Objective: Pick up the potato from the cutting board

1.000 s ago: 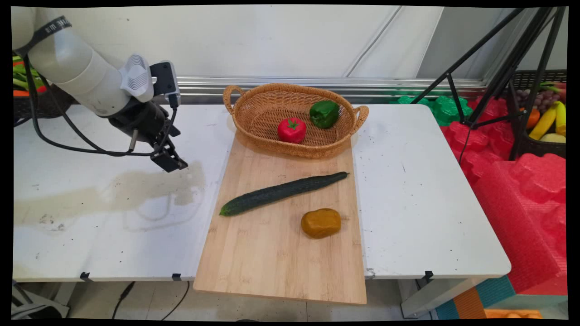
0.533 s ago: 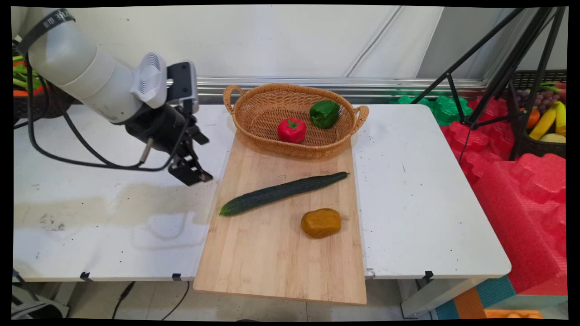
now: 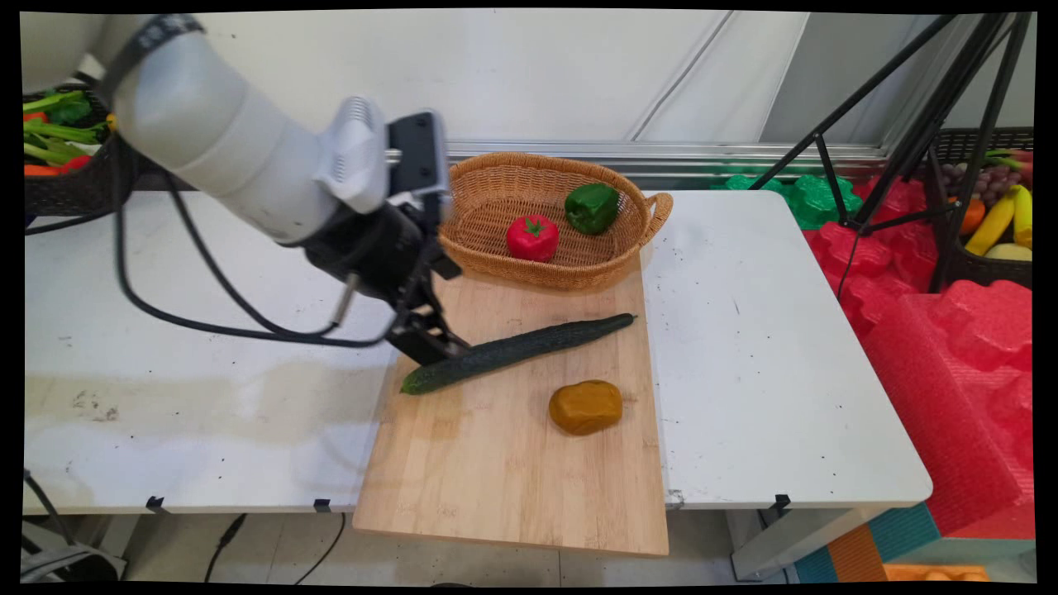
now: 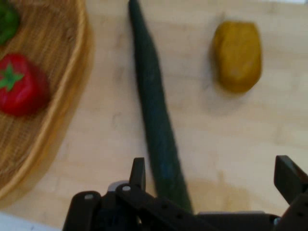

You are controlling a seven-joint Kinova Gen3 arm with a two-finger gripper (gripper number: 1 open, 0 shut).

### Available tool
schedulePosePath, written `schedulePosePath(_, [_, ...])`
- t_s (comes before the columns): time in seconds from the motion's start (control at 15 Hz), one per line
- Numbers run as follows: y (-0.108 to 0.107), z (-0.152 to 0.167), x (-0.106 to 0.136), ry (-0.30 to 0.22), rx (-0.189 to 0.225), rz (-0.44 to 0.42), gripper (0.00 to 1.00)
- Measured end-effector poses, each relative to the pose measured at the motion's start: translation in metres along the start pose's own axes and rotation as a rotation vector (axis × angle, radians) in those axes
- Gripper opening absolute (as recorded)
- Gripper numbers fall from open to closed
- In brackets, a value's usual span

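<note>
Gripper above the cucumber's near end

On the desk (image 3: 785, 347), a cutting board (image 3: 496, 471) carries a basket (image 3: 496, 207), its left handle hidden by the arm; the gripper (image 4: 211, 180), spread open, hangs over the cucumber (image 3: 529, 347), apparently not touching, with a brown potato (image 4: 237, 55) beside it.
</note>
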Motion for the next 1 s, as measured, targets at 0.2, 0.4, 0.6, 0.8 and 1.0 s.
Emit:
schedulePosePath(0.2, [0.013,0.018,0.027,0.005,-0.019,0.006,1.0])
schedulePosePath(0.4, [0.023,0.042,0.049,0.001,-0.029,-0.001,1.0])
schedulePosePath(0.6, [0.032,0.076,0.071,-0.022,-0.036,-0.009,1.0])
schedulePosePath(0.8, [0.038,0.108,0.086,-0.047,-0.043,-0.014,1.0])
schedulePosePath(1.0, [0.043,0.135,0.094,-0.072,-0.049,-0.021,1.0])
